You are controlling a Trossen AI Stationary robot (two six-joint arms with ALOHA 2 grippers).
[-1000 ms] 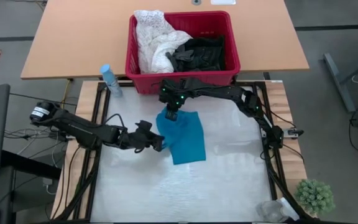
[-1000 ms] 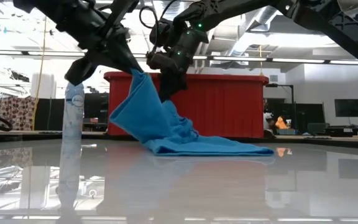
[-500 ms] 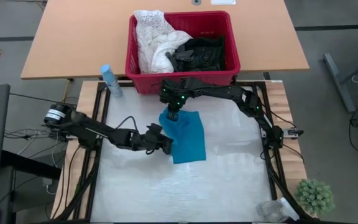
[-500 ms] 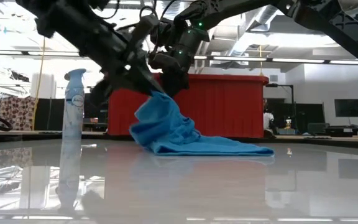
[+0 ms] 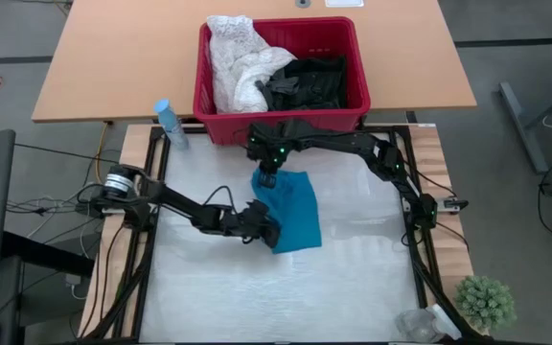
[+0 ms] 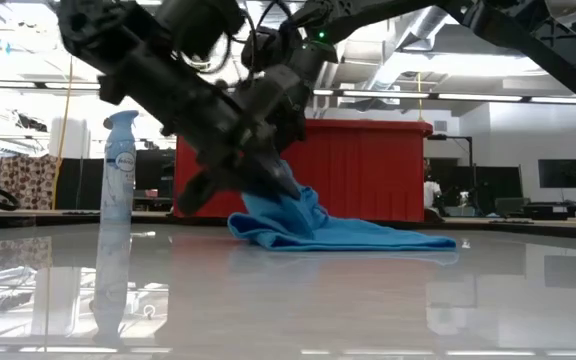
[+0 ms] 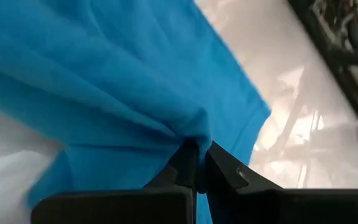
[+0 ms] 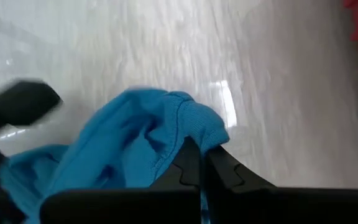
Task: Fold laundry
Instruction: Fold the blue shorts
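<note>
The job looks barely begun. Only 1 garment, the small teal garment (image 5: 290,209), is out on the table (image 5: 353,287), lying toward the far edge, roughly midway along it and just in front of the red basket (image 5: 353,43). It is not yet a tidy fold: in the low view it lies mostly flat with 1 bunched, raised end nearest the arms. Everything else waits in the basket on the wooden table beyond: the white lacy garment (image 5: 233,57) at its left side and a heap of black garments (image 5: 305,81) at its right. By my reckoning, this first piece is mid-fold and all the rest is still to do.

The left gripper (image 5: 268,233) is clenched on the teal garment's near left corner; its wrist view shows the cloth gathered into a pinch right at the closed fingertips (image 7: 188,155), the remaining fabric spreading away from them. The right gripper (image 5: 266,178) is clamped on the far left corner, close to the basket, with a rolled hem caught between its tips (image 8: 191,152). Both hold the same left edge, so the cloth hangs from the 2 grips and trails off to the right across the table.
</note>
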